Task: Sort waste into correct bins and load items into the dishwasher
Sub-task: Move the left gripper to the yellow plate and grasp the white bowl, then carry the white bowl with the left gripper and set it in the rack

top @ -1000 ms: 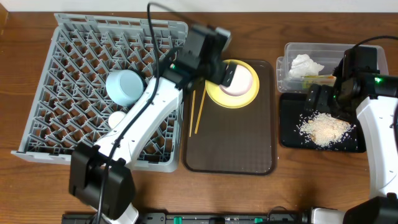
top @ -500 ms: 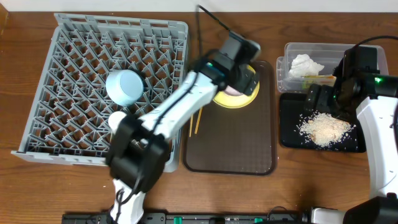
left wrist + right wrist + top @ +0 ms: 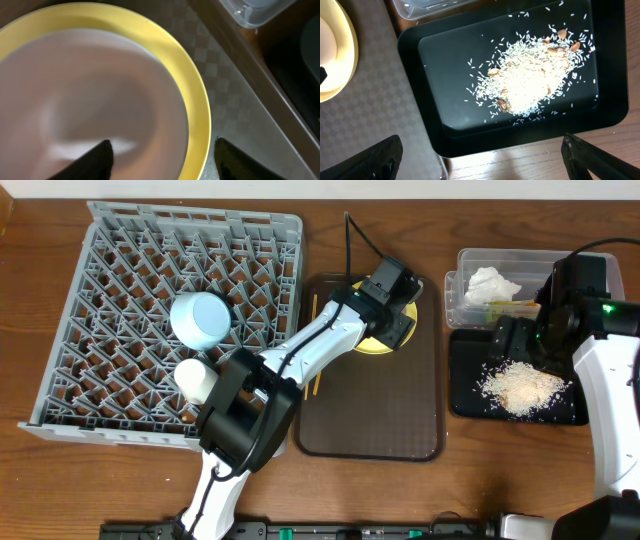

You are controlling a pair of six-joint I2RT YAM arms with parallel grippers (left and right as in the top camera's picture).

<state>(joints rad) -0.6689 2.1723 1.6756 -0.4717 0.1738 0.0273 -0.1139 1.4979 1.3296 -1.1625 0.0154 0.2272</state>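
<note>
**Left arm reaches for the stacked dishes.** A brown serving tray [image 3: 370, 410] sits mid-table, with everything else ranged around it. At its far end stands the round yellow plate [image 3: 192, 115] with the cream-white bowl [image 3: 90, 100] resting in it. From overhead both are largely covered by the left gripper [image 3: 385, 305]. Its arm slants in across the tray's left edge and over the wooden chopsticks [image 3: 317, 380] lying along that edge.

From the wrist camera, the left claw is spread wide. One dark fingertip [image 3: 97, 160] hangs over the bowl's inside. The other fingertip [image 3: 245, 160] is out beyond the plate's rim, over the tray's patterned surface. Bowl wall and plate rim lie between the two, gripped by neither; whether the inner tip touches the bowl cannot be told.

Left of the serving tray is the grey dish rack [image 3: 190, 215], holding the light-blue bowl [image 3: 200, 320] and, nearer the robot, the small white cup [image 3: 195, 377].

Right of the serving tray, the clear plastic box [image 3: 465, 260] holds the crumpled white tissue [image 3: 492, 282] and the green-and-yellow wrapper [image 3: 515, 305]. Just nearer the robot than the box, the black tray [image 3: 465, 405] carries a heap of rice scraps [image 3: 530, 80] flecked with brownish bits.

The right gripper [image 3: 512, 338] hovers above the black tray, well right of the serving tray. Its fingers [image 3: 375, 160] are set far apart and hold nothing.
</note>
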